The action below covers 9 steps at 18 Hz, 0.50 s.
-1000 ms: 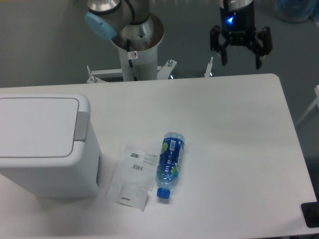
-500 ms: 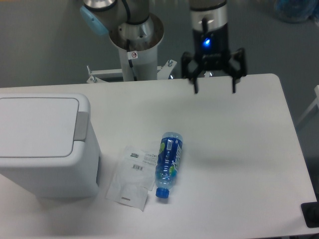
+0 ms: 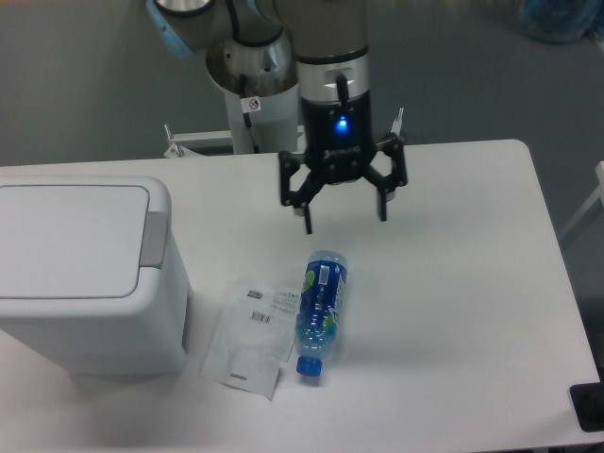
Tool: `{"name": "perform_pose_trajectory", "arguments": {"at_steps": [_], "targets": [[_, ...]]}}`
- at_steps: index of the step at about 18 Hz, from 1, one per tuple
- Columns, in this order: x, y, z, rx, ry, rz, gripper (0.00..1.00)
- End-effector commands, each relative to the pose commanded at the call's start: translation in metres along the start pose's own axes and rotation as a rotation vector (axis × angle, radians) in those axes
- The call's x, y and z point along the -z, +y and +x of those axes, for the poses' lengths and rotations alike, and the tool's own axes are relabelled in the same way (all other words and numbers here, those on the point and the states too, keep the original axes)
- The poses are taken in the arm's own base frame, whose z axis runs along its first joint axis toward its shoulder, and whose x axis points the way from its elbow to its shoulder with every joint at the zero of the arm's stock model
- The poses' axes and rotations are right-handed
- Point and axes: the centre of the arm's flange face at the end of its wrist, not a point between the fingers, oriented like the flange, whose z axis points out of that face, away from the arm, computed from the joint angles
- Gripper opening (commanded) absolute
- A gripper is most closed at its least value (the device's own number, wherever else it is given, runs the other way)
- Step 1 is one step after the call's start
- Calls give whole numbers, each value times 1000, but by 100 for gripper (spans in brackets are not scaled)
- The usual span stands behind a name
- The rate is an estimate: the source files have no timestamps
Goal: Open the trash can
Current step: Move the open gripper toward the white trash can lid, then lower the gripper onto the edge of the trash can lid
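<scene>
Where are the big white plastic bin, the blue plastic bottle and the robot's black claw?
big white plastic trash can (image 3: 75,241), fixed camera, flat lid
blue plastic bottle (image 3: 322,302), fixed camera, label
black two-finger gripper (image 3: 343,213), fixed camera, between fingertips

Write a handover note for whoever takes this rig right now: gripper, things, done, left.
Gripper: open, empty, hanging above the table, just beyond the bottle.
Trash can: at the table's left edge, lid flat and closed, grey push bar on its right side, untouched.
Bottle lies on its side mid-table beside a clear plastic bag.
Done: nothing on the can yet.
Left: reach the push bar, probably press it to pop the lid.
</scene>
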Motion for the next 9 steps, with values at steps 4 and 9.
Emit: {"name": "perform_pose_trajectory", "arguments": {"at_steps": [4, 9], "targets": [[-3, 9, 26, -21, 57, -13, 100], [-4, 17, 49, -54, 80, -24, 100]]}}
